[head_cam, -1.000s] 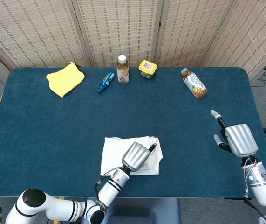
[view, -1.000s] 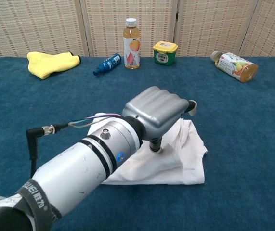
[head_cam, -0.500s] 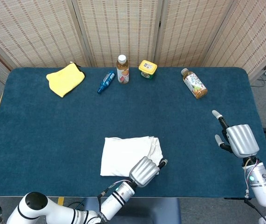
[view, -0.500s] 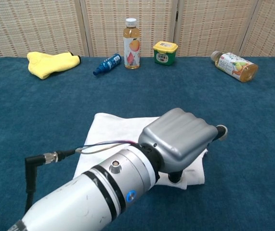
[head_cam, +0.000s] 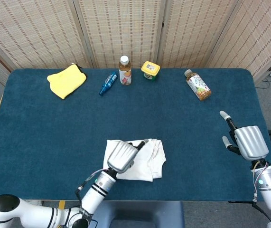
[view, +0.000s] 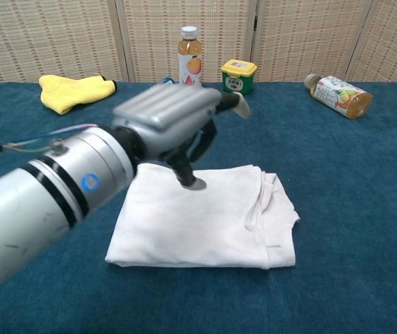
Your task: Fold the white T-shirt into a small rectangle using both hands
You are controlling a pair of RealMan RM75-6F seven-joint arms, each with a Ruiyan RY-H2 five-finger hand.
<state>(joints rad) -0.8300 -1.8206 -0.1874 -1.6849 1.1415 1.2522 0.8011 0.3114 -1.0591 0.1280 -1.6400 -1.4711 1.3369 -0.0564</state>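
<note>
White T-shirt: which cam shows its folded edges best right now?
Chest view. The white T-shirt fills the middle of the frame, with layered folds visible along its right side; the left hand only covers its far left corner. In the head view the shirt is small and the left hand hides its left part.

The white T-shirt (head_cam: pixel 140 159) is seen folded into a small rectangle near the front edge of the blue table (head_cam: pixel 54 128). The left hand (head_cam: pixel 122 156) is held over the shirt's left part. The right hand (head_cam: pixel 247 141) is positioned well apart, near the right edge, with fingers apart and nothing held.
</note>
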